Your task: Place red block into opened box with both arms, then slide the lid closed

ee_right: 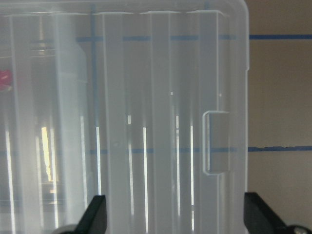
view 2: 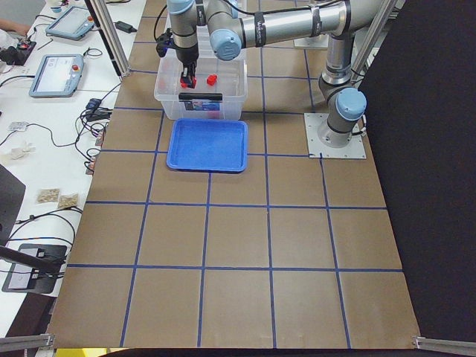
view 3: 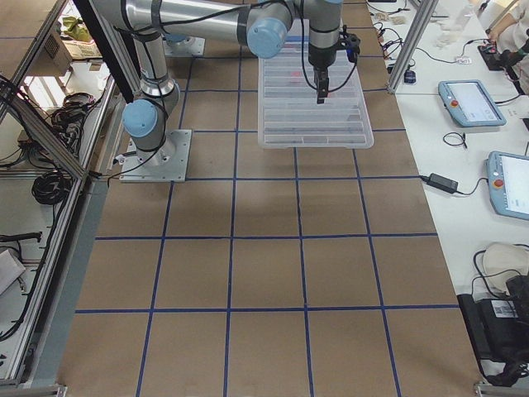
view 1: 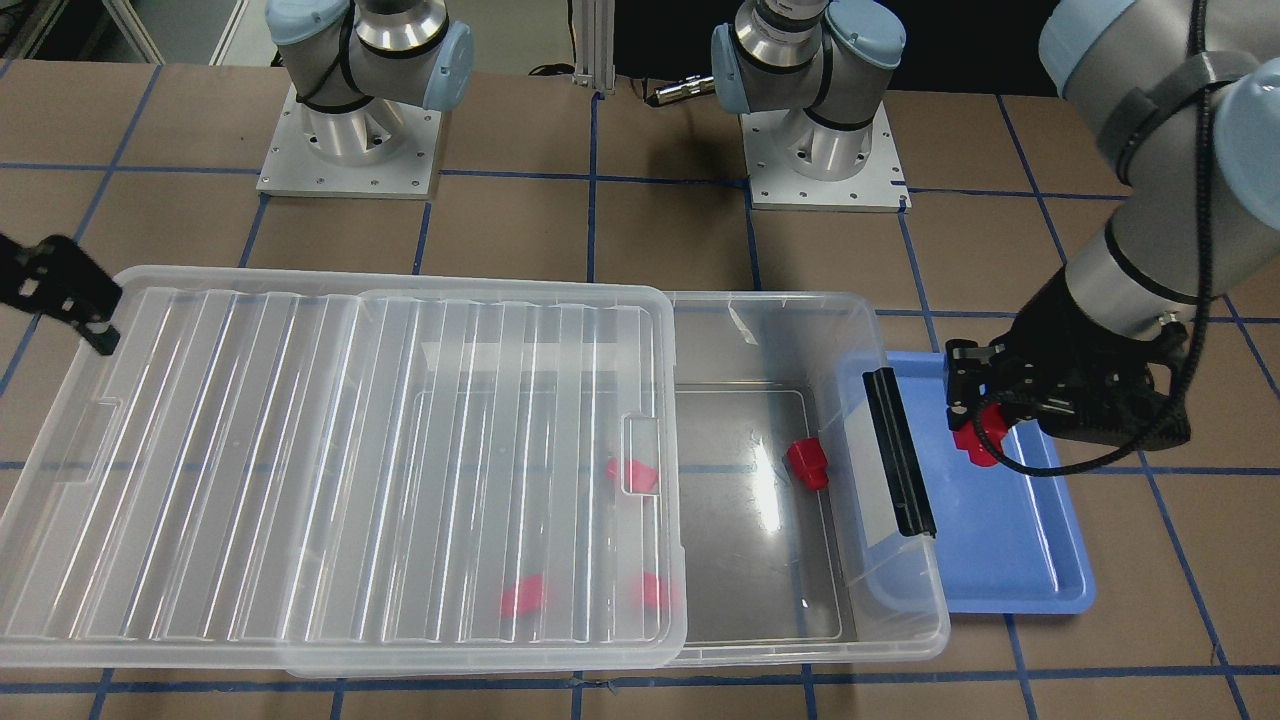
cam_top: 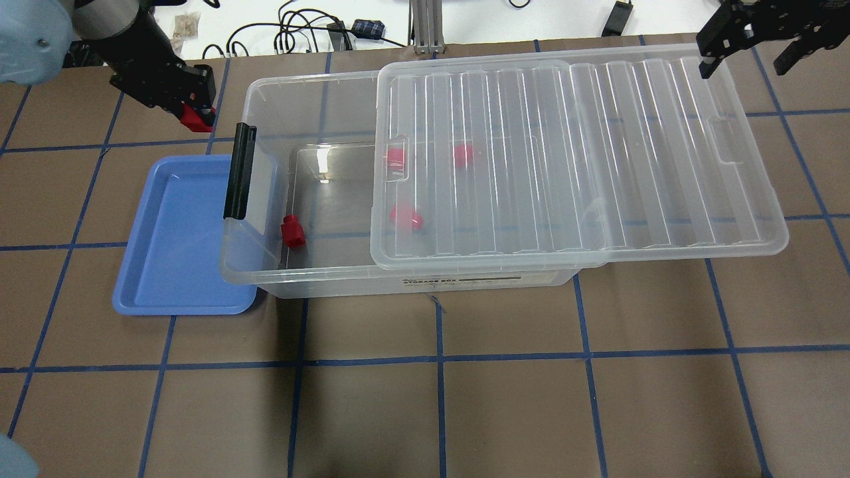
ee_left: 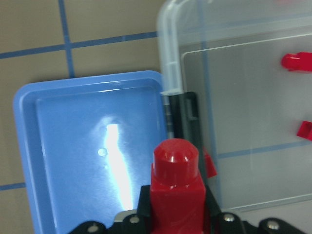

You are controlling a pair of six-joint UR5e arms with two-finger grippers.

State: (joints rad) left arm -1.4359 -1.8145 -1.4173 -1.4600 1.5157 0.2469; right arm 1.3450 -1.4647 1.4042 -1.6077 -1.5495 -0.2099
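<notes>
Evidently the left pincer [view 1: 975,428] clamps a red block [ee_left: 175,183] above the blue tray [cam_top: 172,279], beside the box's [cam_top: 312,86] uncovered end, for dropping in. The right pincer [cam_top: 749,58] hangs spread over the lid's [cam_top: 578,153] outer edge, to push.

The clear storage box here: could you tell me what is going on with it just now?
The left gripper holds a red block over the blue tray, beside the clear storage box at its open end. The lid is slid aside, covering most of the box. One loose red block lies in the uncovered part, and three more show through the lid. The right gripper is open at the lid's outer short edge.
</notes>
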